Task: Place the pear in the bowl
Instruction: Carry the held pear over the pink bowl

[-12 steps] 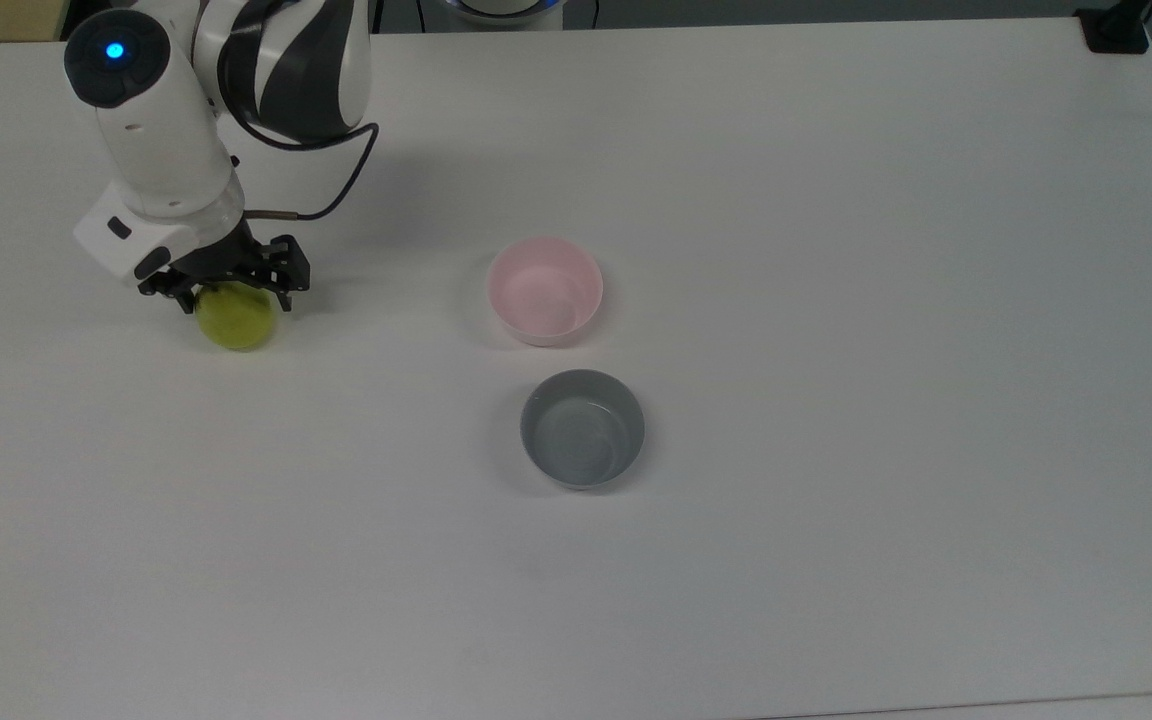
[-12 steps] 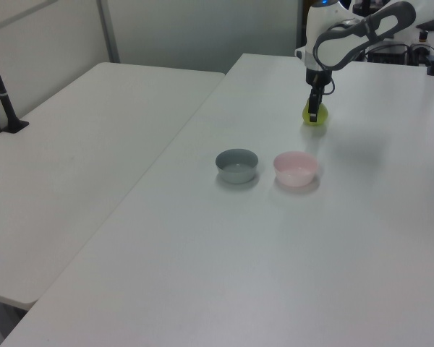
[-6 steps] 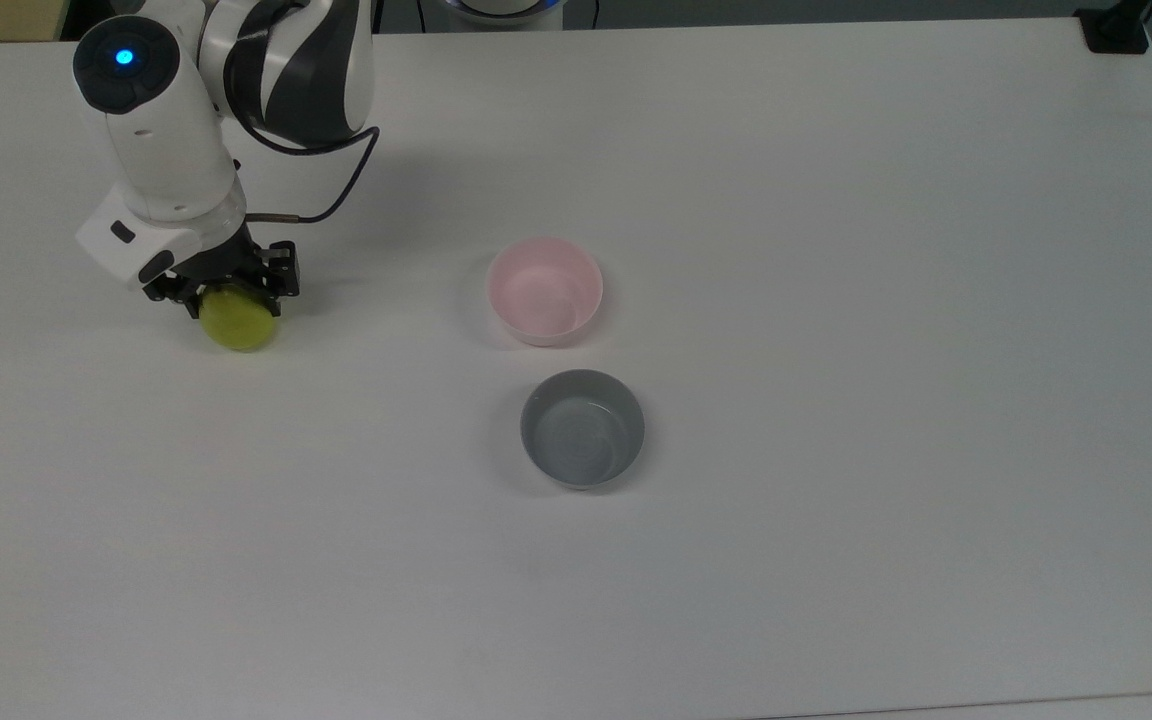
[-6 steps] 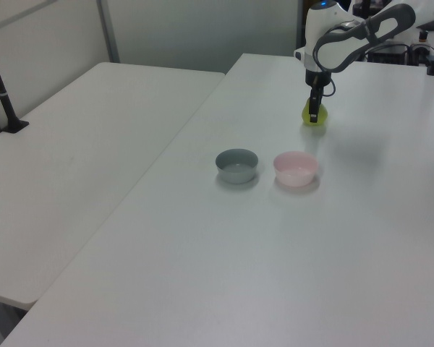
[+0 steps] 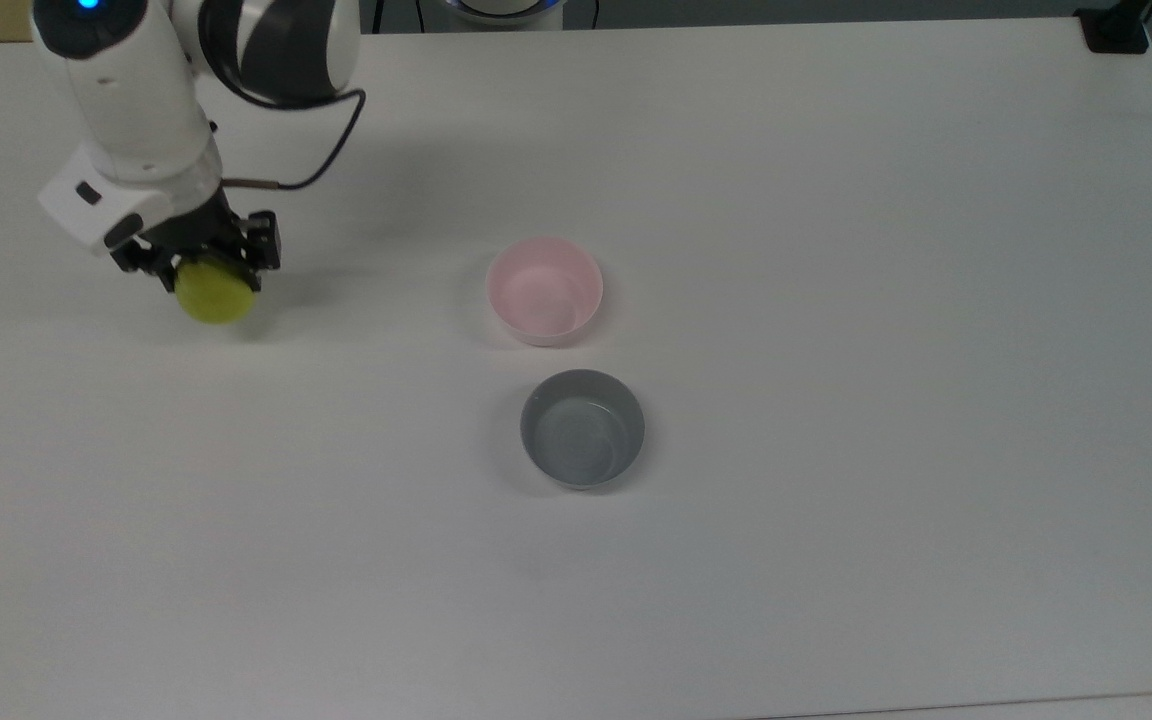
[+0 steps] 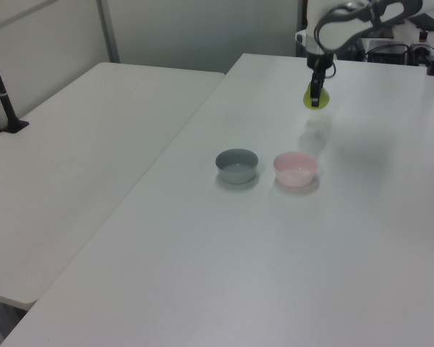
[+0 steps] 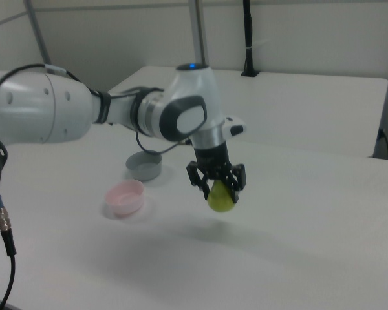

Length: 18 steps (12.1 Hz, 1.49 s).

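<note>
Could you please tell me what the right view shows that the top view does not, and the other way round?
Only the right view shows clear air and a shadow beneath the small yellow-green pear, so it hangs above the white table; it also shows a second table behind. Only the top view shows the open run from the pear to the pale pink plastic bowl. Both show the black two-finger gripper shut on the pear, the pink bowl and the round grey bowl beside it.
</note>
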{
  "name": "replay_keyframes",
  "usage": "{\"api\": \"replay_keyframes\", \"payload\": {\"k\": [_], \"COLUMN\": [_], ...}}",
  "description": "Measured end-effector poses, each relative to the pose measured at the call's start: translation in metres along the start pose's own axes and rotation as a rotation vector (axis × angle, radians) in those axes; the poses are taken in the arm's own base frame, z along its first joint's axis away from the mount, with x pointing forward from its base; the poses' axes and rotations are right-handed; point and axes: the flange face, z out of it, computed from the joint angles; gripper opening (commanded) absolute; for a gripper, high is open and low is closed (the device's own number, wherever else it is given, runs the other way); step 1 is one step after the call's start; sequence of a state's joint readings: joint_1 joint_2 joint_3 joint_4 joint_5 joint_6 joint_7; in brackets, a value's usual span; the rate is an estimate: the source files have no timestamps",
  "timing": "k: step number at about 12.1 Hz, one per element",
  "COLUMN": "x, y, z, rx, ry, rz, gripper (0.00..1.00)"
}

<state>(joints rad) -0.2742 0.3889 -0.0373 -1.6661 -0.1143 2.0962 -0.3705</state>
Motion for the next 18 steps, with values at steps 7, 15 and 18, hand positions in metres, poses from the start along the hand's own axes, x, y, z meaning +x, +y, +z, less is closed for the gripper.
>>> {"api": "replay_keyframes", "payload": {"k": [7, 15, 18], "x": [0.006, 0.024, 0.017], "y": [-0.046, -0.281, -0.296], "z": [-0.131, -0.146, -0.115], "rx": [-0.007, 0.010, 0.010], "ry": [0.037, -0.002, -0.038], "rz": [0.044, -0.045, -0.068], "gripper": [0.60, 0.61, 0.61]}}
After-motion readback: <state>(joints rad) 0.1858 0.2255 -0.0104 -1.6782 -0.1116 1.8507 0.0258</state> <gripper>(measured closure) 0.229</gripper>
